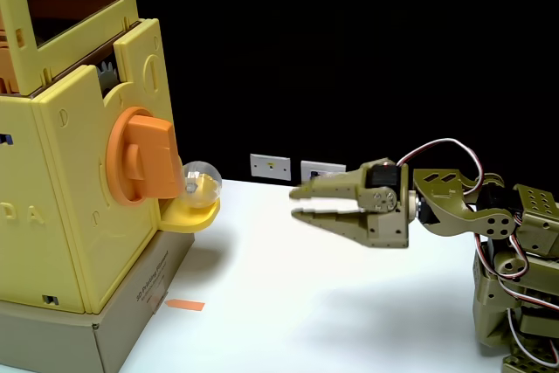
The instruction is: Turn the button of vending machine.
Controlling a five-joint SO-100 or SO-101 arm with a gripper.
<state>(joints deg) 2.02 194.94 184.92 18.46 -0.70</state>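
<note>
Hovering mid-frame, your gripper point(299, 203) is slightly parted, empty, well apart from the button point(144, 156) at left: turning already done.

Pale-yellow vending machine point(61, 189) carried an orange button point(140, 156); the gripper point(297, 203) was olive-tan against black.

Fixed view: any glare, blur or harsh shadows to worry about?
Fixed view: sharp, save for motion blur on the pincer; black backdrop, bright white table near washed out, with a soft shadow under the arm; small highlights on the clear capsule beside the orange knob; machine's window is dark.
</note>
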